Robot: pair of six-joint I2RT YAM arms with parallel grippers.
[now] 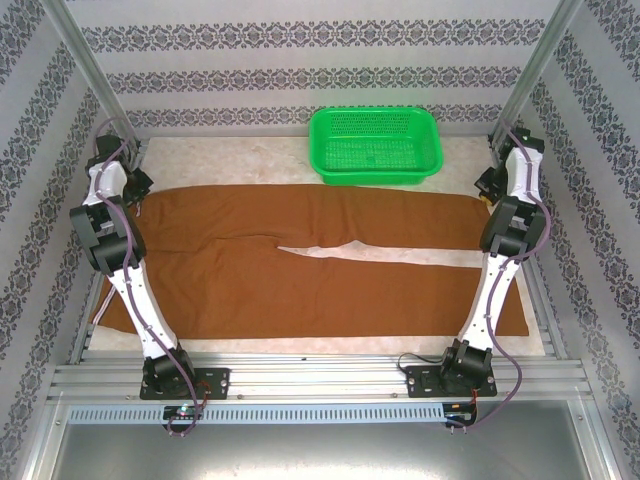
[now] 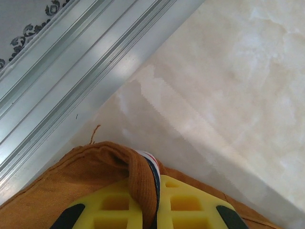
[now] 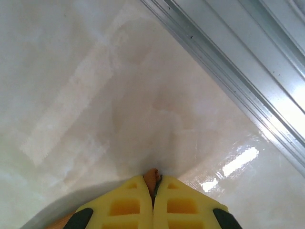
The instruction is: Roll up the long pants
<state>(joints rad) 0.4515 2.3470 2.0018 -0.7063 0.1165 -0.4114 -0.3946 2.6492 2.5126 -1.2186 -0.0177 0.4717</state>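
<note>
The long pants [image 1: 300,290] lie flat across the table, rust-brown, waist at the left and both legs running right with a pale gap between them. My left gripper [image 1: 138,195] is at the far left corner of the waist. In the left wrist view its yellow fingers [image 2: 190,200] are shut on a raised fold of the brown cloth [image 2: 95,167] with a striped inner band. My right gripper [image 1: 487,188] is at the far leg's end. There its yellow fingers [image 3: 128,202] pinch a small tip of brown cloth [image 3: 151,175].
A green mesh basket [image 1: 375,145] stands at the back, just beyond the far leg. Aluminium frame rails run close beside both grippers [image 2: 71,71] [image 3: 238,62]. The pale marble-look tabletop [image 1: 460,165] shows around the cloth.
</note>
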